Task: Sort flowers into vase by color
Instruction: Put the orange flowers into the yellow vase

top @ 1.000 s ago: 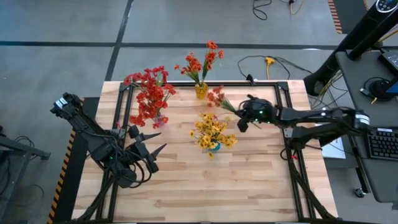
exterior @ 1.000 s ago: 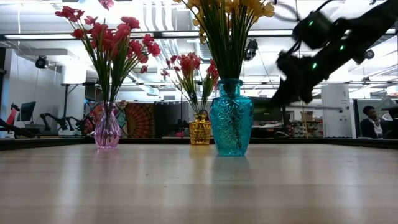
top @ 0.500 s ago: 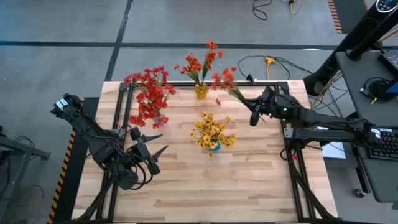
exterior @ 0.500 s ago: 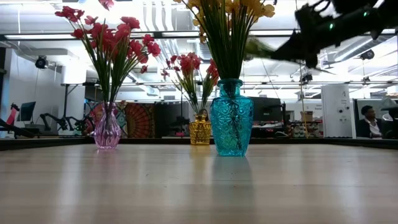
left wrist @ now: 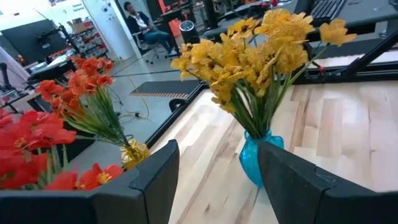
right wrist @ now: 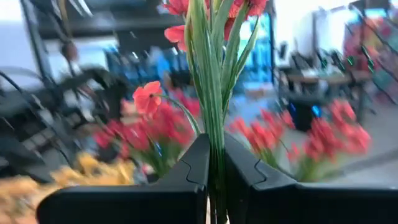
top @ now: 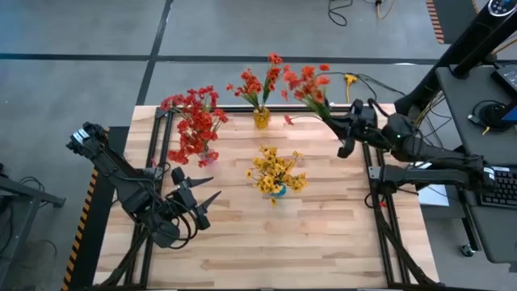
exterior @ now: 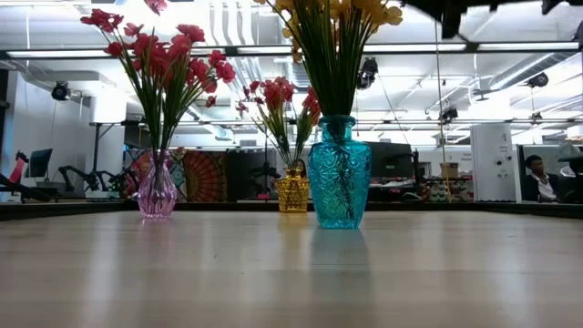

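Note:
Three vases stand on the wooden table: a pink one (top: 208, 155) with red flowers (top: 194, 121), an amber one (top: 261, 118) with orange-red flowers (top: 257, 81), and a blue one (top: 278, 191) with yellow flowers (left wrist: 255, 53). My right gripper (top: 341, 128) is raised at the table's far right, shut on an orange-red sprig (top: 307, 82). The sprig's blooms sit to the right of the amber vase. My left gripper (top: 199, 197) hovers open at the near left, level, facing the blue vase (left wrist: 260, 158), with nothing between its fingers. My right gripper pinches the sprig's bundled green stems (right wrist: 215, 163) between its two fingers, well below the blooms. The fingers reach in from the table's right, tipped slightly upward. The sprig stands out past the fingertips toward the far left, lifted clear of the table, with one side bloom (right wrist: 149, 97) arching off.
Black frame rails (top: 164, 145) run along the table's left and right sides. The near half of the tabletop (top: 275, 242) is bare wood. Cables (top: 349, 79) lie on the floor beyond the far edge. A seated person (exterior: 544, 179) is in the room behind.
My right gripper has risen, tipped upward and drawn back toward the table's far right corner, staying shut on the sprig. The sprig has gone up with it, and its blooms have moved from just beyond the yellow flowers toward the far edge, right of the amber vase.

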